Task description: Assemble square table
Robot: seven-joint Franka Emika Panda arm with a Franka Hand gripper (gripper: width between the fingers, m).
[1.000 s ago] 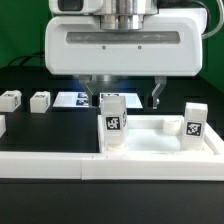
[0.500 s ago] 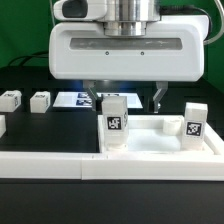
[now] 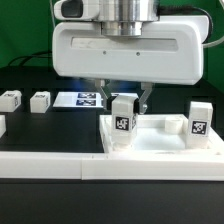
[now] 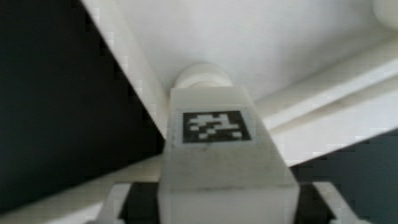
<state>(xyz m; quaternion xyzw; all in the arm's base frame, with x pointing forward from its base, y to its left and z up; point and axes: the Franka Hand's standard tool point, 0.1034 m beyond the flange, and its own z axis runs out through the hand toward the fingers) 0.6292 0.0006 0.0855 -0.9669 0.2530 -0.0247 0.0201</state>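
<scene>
The white square tabletop lies at the exterior view's right, with its raised rim showing. A white tagged leg stands upright at its near left corner. My gripper is down over this leg, with a finger on each side of its top. In the wrist view the leg fills the space between the fingers, over the tabletop. The jaws look shut on it. A second tagged leg stands at the right corner.
Three loose white pieces lie on the black table at the exterior view's left. The marker board lies behind the gripper. A long white rail runs along the front.
The fingers have closed in from wide apart to either side of the leg. The leg now stands a little further to the exterior view's right and slightly turned.
</scene>
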